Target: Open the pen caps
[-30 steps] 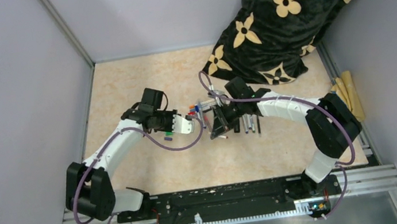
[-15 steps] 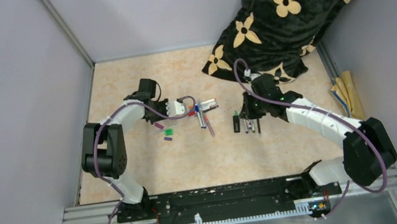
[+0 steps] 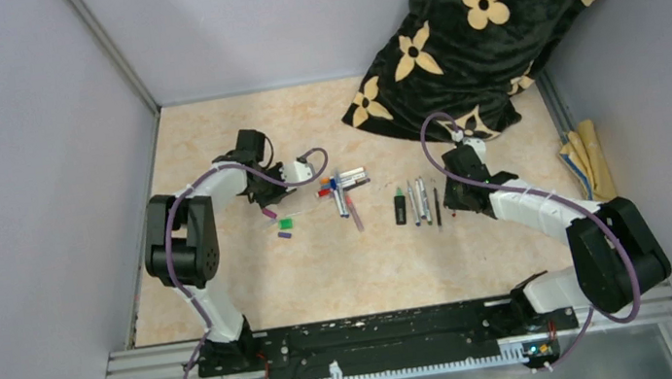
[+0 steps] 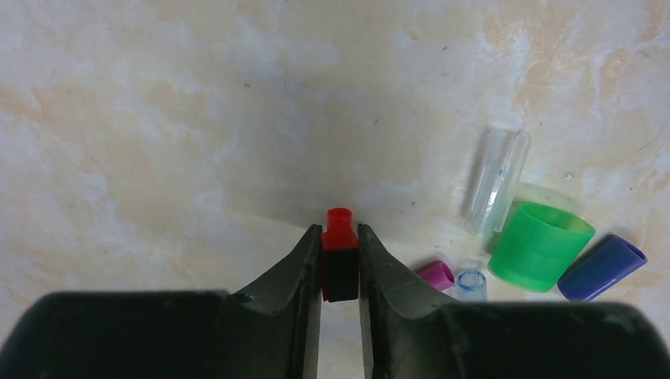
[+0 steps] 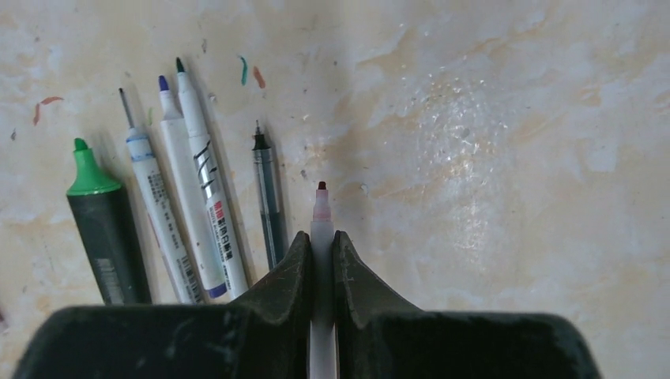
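Note:
My left gripper (image 4: pixel 340 237) is shut on a red pen cap (image 4: pixel 340 220), low over the table; in the top view it (image 3: pixel 265 197) is behind the loose caps. Beside it lie a green cap (image 4: pixel 540 245), a blue cap (image 4: pixel 602 266), a magenta cap (image 4: pixel 436 274) and a clear blue cap (image 4: pixel 470 284). My right gripper (image 5: pixel 321 241) is shut on a white pen (image 5: pixel 321 212) with a bare red tip, at the right end of a row of uncapped pens (image 5: pixel 197 197). A green-tipped black highlighter (image 5: pixel 103 229) lies at the row's left end.
A cluster of capped pens (image 3: pixel 341 186) lies between the arms. A clear tube (image 4: pixel 498 180) lies by the green cap. A black cloth with beige flowers (image 3: pixel 487 23) fills the back right corner. Beige sticks (image 3: pixel 588 156) lie at the right wall.
The two grippers were together at the middle and have pulled apart. The left moved down with the red cap. The right moved right with the white pen to the row's end.

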Controlling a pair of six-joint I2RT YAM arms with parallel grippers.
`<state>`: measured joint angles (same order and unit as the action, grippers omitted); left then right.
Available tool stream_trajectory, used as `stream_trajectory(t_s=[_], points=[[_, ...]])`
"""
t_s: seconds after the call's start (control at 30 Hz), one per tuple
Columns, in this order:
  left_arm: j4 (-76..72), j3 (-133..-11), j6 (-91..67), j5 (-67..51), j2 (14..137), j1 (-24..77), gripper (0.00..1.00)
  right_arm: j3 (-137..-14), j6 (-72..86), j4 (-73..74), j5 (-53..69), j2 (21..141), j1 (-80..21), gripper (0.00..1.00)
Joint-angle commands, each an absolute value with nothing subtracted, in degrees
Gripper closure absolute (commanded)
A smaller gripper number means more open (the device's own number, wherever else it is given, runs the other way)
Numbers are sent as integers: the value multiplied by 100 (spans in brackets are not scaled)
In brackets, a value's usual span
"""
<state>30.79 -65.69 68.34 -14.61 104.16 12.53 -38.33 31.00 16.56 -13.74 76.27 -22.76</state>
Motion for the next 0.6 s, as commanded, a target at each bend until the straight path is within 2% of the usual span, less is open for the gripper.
stream_trajectory(t_s=[0.0, 0.27, 0.57], points=[[3277, -6740, 6584, -1601, 10568, 1266, 70, -3631, 3159, 841, -1877, 7859, -2250, 92], [3774, -6855, 6607, -1833, 10353, 1266, 45, -3664, 3050, 538, -1576, 8390, -2250, 85], [4588, -7741, 6128, -2397, 10176, 1246, 34, -3640, 3086, 556, -1123, 8297, -2259, 69]])
